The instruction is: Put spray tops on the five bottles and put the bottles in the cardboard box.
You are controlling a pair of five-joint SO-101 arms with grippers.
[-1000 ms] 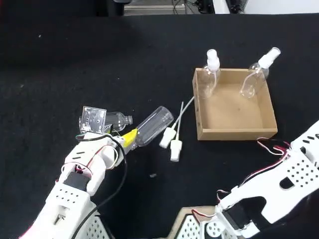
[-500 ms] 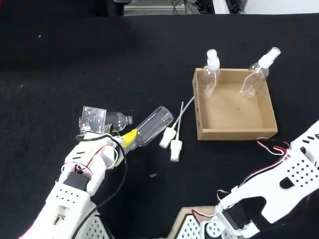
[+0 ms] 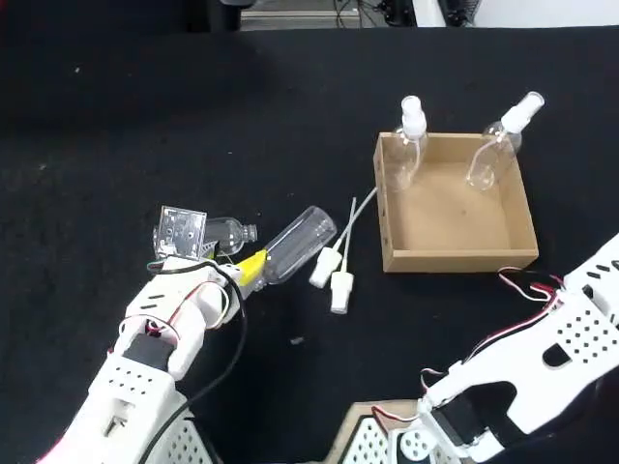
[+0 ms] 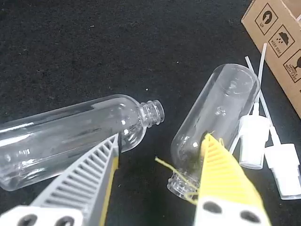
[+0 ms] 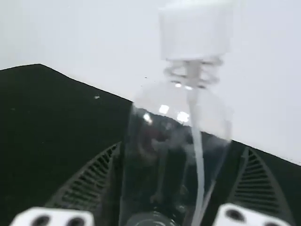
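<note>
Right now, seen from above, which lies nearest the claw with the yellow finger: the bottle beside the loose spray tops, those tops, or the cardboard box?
1. Bottle: lying at the left gripper, its neck by the yellow finger.
2. Spray tops: just past the bottle, toward the box.
3. Cardboard box: farthest, beyond the tops.

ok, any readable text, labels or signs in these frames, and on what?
Cardboard box, side wall in the left wrist view, has three printed handling signs:
Up-arrow sign: the caption under it is too small to read.
Rain sign: caption too small to read.
Third sign: cut off at the frame edge, unreadable.
Bottles and spray tops: no print visible.
</note>
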